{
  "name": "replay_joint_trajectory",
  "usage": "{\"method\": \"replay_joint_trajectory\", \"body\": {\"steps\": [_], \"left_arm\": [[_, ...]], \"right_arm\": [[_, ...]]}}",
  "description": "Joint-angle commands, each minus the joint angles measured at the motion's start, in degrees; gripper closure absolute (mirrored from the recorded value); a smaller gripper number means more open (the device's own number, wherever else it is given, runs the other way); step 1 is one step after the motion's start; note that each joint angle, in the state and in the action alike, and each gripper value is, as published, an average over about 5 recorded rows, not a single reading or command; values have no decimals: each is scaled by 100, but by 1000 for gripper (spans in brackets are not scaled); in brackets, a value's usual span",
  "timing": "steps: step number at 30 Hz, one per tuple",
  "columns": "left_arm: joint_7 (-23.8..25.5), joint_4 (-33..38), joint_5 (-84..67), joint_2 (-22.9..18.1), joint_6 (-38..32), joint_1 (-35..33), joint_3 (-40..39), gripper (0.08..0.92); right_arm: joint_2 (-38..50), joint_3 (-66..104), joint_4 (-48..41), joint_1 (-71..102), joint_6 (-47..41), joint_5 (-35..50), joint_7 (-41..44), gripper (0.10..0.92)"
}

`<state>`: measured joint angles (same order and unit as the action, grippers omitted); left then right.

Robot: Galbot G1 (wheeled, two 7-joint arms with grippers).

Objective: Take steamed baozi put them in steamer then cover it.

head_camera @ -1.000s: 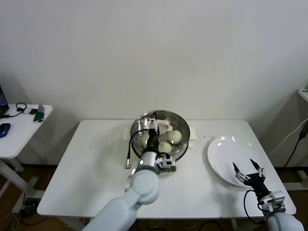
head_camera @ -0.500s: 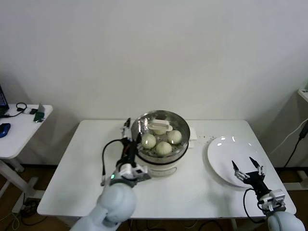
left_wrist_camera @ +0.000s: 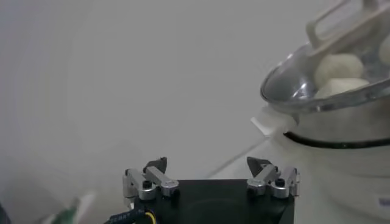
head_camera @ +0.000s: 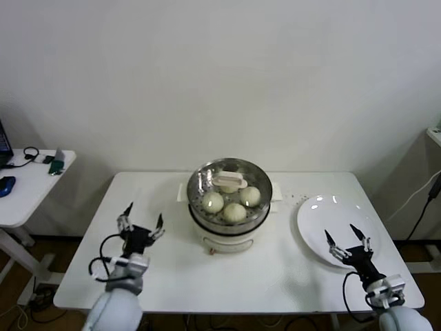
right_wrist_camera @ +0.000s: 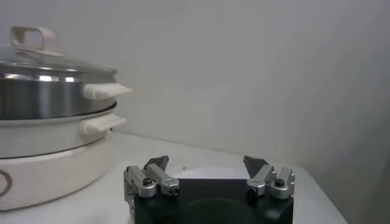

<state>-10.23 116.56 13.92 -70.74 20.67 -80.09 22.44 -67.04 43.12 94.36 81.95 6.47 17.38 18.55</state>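
Observation:
The steamer (head_camera: 229,231) stands at the table's middle, a steel basket on a white pot base. The cover (head_camera: 258,181), a glass lid with a cream handle (head_camera: 229,182), lies on it. Four steamed baozi (head_camera: 235,212) show through the glass. My left gripper (head_camera: 140,226) is open and empty, high over the table left of the steamer. My right gripper (head_camera: 348,239) is open and empty at the near edge of the white plate (head_camera: 322,210). The left wrist view shows the steamer (left_wrist_camera: 341,152), the cover (left_wrist_camera: 292,79) and its gripper (left_wrist_camera: 210,165). The right wrist view shows the steamer (right_wrist_camera: 42,97), the cover (right_wrist_camera: 58,66) and its gripper (right_wrist_camera: 208,162).
A flat white plate lies at the table's right. A second white table (head_camera: 27,183) with a mouse, a cable and small items stands at the far left. A white wall rises behind the table.
My left arm has drawn back from the steamer, moving left and toward me, and now hangs over the table's left part. The cover stays on the steamer. My right gripper has shifted slightly.

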Motion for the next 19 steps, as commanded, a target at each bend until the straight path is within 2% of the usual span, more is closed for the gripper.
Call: {"method": "replay_joint_trajectory", "body": {"steps": [1, 19], "left_arm": [[3, -985, -2263, -353, -3462, -1042, 1215, 177], [324, -1027, -2288, -346, -3487, -1104, 1146, 177]], "right_arm": [[-58, -80, 213, 123, 82, 59, 25, 203], [-48, -269, 37, -97, 83, 200, -38, 203]]}}
